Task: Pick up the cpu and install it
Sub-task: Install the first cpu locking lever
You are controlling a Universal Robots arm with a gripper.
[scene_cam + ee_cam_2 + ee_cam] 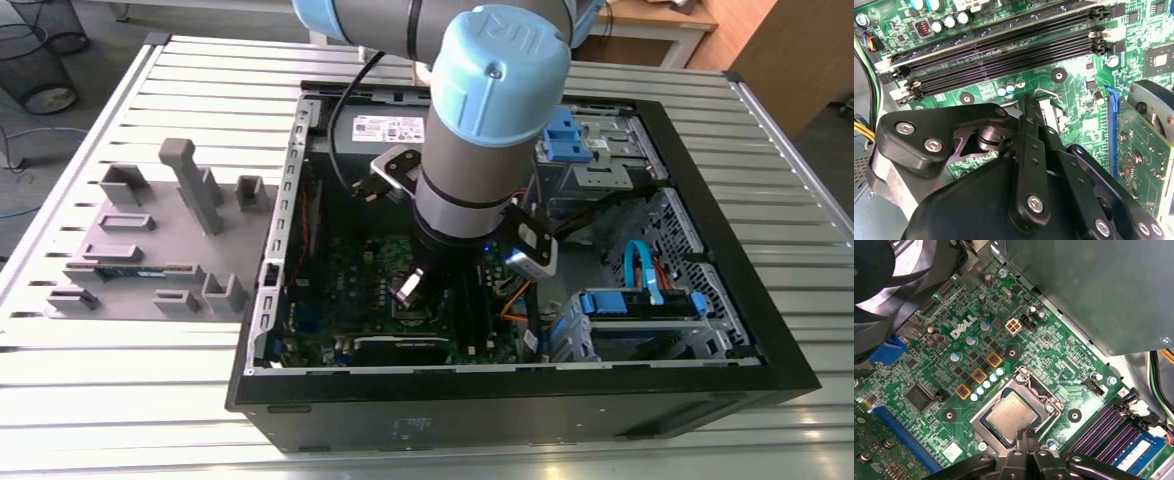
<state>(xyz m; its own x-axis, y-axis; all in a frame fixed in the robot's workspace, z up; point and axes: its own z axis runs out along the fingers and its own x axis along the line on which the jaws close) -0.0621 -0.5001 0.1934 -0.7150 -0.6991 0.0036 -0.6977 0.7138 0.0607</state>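
Closest to the lens, your gripper (1027,433), fingers together, hovers at the edge of the cpu (1012,417) lying in its socket (995,397); keep it flat and square.

White lettering (963,328) is printed on the green motherboard (1049,352).

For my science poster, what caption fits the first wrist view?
The cpu lies flat in its socket, the end effector poised at its edge.
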